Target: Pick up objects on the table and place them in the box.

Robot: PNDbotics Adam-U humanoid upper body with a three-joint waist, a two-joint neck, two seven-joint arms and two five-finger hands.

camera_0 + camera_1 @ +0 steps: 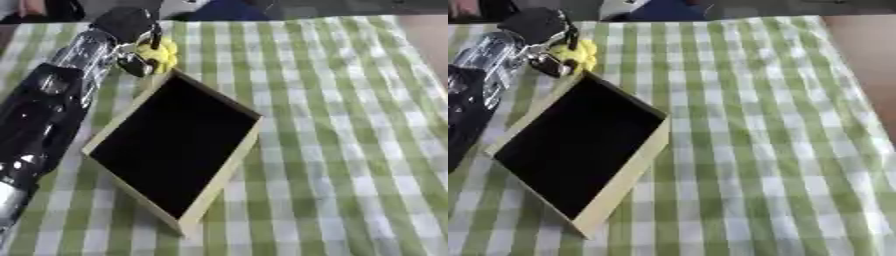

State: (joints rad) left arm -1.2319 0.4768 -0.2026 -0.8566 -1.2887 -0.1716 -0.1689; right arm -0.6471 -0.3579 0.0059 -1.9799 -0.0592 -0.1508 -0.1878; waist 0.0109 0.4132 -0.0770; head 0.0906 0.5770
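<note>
My left arm reaches in from the lower left to the far left of the table. Its hand (131,30) has fingers curled round a small yellow object (163,54), just past the far corner of the box. The box (220,172) is a shallow pale-rimmed tray with a black inside, lying diagonally in the middle-left of the table. Nothing shows inside it. Part of the yellow object is hidden by the fingers. The right hand shows in neither view.
A green-and-white checked cloth (350,125) covers the table. The table's right edge (859,55) shows brown beyond the cloth. People's dark clothing stands along the far edge.
</note>
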